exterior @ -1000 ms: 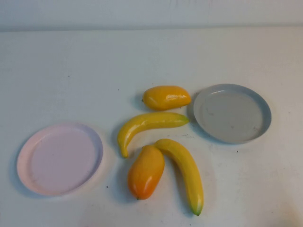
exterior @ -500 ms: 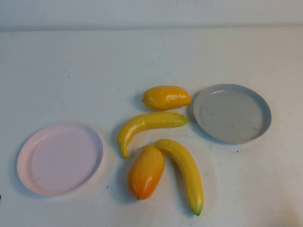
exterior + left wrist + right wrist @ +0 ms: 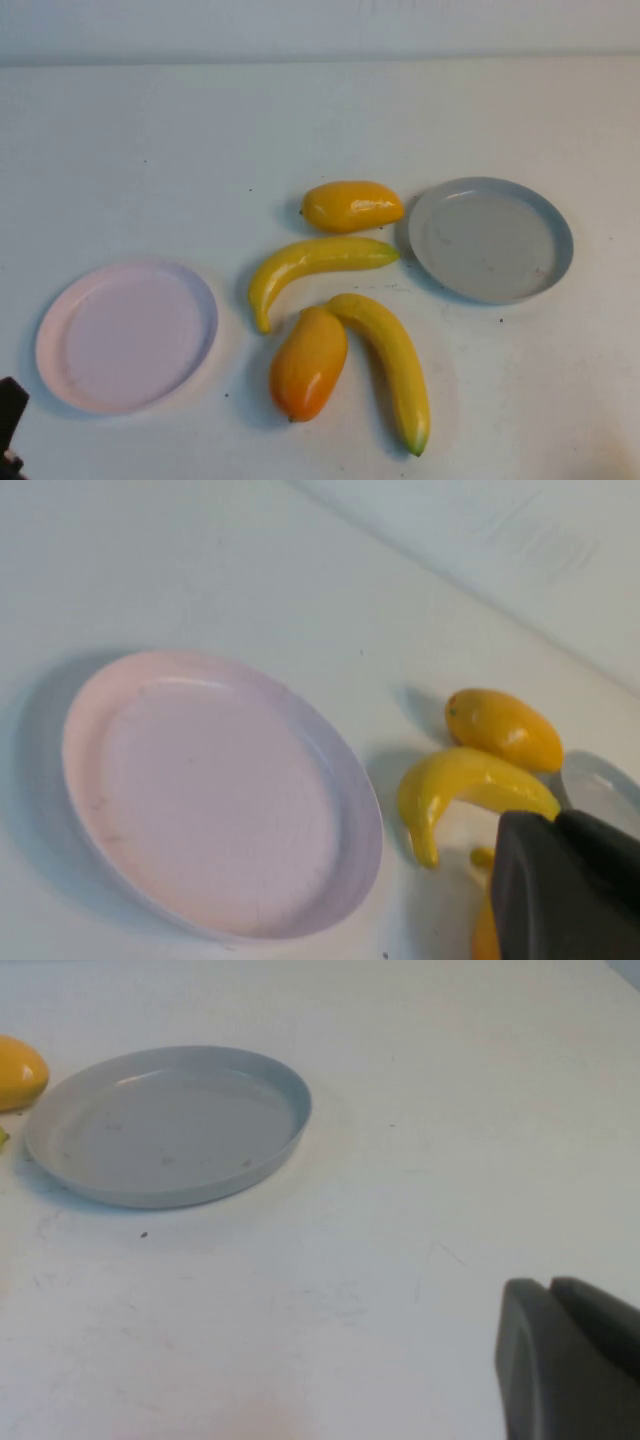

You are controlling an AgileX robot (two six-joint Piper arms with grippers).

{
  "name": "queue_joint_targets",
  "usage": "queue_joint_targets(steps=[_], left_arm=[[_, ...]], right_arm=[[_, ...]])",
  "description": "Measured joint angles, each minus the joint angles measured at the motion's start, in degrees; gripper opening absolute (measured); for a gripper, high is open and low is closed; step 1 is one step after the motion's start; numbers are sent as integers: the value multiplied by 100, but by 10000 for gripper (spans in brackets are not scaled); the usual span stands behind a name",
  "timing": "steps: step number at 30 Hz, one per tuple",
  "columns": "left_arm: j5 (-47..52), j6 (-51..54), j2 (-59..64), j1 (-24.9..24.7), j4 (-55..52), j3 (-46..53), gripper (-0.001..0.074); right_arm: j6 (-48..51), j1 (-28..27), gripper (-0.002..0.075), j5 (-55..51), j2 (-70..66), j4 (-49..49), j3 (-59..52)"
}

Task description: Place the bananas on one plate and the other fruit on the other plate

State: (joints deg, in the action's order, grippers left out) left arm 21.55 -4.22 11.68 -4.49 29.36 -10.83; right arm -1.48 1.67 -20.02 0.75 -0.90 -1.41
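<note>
Two bananas lie mid-table: one (image 3: 315, 262) curved across the middle, one (image 3: 390, 360) nearer me with a green tip. One mango (image 3: 350, 205) lies behind them and the other mango (image 3: 308, 362) rests against the near banana. The grey plate (image 3: 490, 240) is at the right and the pink plate (image 3: 125, 335) at the left, both empty. My left gripper (image 3: 10, 415) is shut and empty at the near left corner, beside the pink plate (image 3: 215, 790). My right gripper (image 3: 550, 1285) is shut and empty, short of the grey plate (image 3: 165, 1125); it does not show in the high view.
The white table (image 3: 150, 160) runs back to a pale wall. The left wrist view also shows a banana (image 3: 460, 785) and the far mango (image 3: 505, 728) beyond the pink plate. The far mango's end (image 3: 20, 1072) shows in the right wrist view.
My left gripper's dark tip has come into the high view at the near left corner. The fruit and both plates have not moved.
</note>
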Motion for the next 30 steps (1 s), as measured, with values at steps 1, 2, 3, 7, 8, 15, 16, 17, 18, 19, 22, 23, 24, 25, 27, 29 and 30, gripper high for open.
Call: queue_joint_targets(steps=[1, 2, 3, 7, 8, 15, 16, 17, 18, 19, 22, 23, 24, 25, 27, 29, 30], left_arm=[[172, 39, 218, 0, 0, -209, -2], [334, 135, 490, 0, 0, -417, -2], [511, 290, 760, 0, 0, -623, -2], [1242, 1155, 1768, 0, 0, -1375, -2], [1474, 1328, 2036, 0, -11, -1597, -2], [2613, 1941, 3835, 0, -177, -3005, -2], [2649, 1997, 4040, 0, -209, -3137, -2], [2700, 2041, 4294, 0, -237, -3294, -2], [2746, 2085, 4539, 0, -261, -3449, -2], [2789, 2119, 4772, -9, -273, -3567, -2], [2903, 2180, 5361, -223, -363, -3974, -2], [2901, 2180, 5549, -383, -400, -4092, -2], [2901, 2167, 5726, -628, -442, -4202, -2], [2901, 2136, 5866, -820, -497, -4291, -2], [2879, 1910, 6214, -1354, -759, -4530, -2], [2879, 1598, 6578, -1838, -1110, -4777, -2], [2879, 1429, 6724, -2041, -1261, -4920, -2]], right_arm=[[0, 0, -16, 0, 0, 0, 0], [0, 0, -16, 0, 0, 0, 0], [0, 0, -16, 0, 0, 0, 0], [0, 0, -15, 0, 0, 0, 0], [0, 0, -15, 0, 0, 0, 0], [0, 0, -16, 0, 0, 0, 0], [0, 0, -16, 0, 0, 0, 0], [0, 0, -16, 0, 0, 0, 0], [0, 0, -16, 0, 0, 0, 0], [0, 0, -16, 0, 0, 0, 0], [0, 0, -16, 0, 0, 0, 0], [0, 0, -15, 0, 0, 0, 0], [0, 0, -15, 0, 0, 0, 0], [0, 0, -15, 0, 0, 0, 0], [0, 0, -15, 0, 0, 0, 0], [0, 0, -15, 0, 0, 0, 0], [0, 0, -15, 0, 0, 0, 0]])
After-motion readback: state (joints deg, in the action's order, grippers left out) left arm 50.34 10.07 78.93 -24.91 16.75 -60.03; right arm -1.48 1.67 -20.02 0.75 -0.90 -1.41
